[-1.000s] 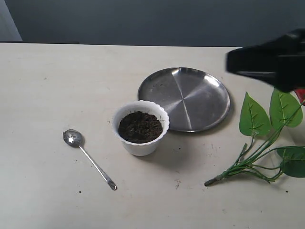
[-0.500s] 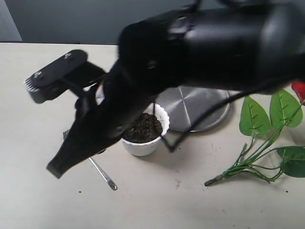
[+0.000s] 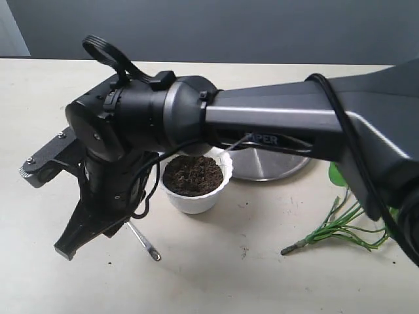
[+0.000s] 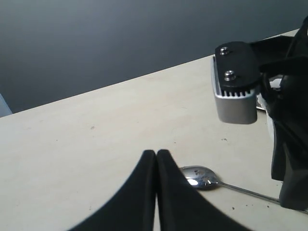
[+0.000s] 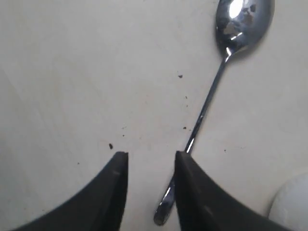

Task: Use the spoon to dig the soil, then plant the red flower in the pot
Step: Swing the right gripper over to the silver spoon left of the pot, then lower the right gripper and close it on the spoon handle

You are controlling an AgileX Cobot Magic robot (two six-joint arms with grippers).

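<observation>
Exterior view shows "PIPER" partly legible on the right arm (image 3: 275, 124), which crosses the table (image 3: 39, 261) and hides most of the plate (image 3: 275, 167), the flower's (image 3: 340, 226) blooms and the spoon's (image 3: 145, 245) bowl. Soil (image 3: 192, 174) fills the pot (image 3: 194, 201) beside it. The right gripper (image 5: 149, 185) hangs spread and empty over the spoon handle; the left gripper (image 4: 156, 166) is pressed together, empty, high above the table.
</observation>
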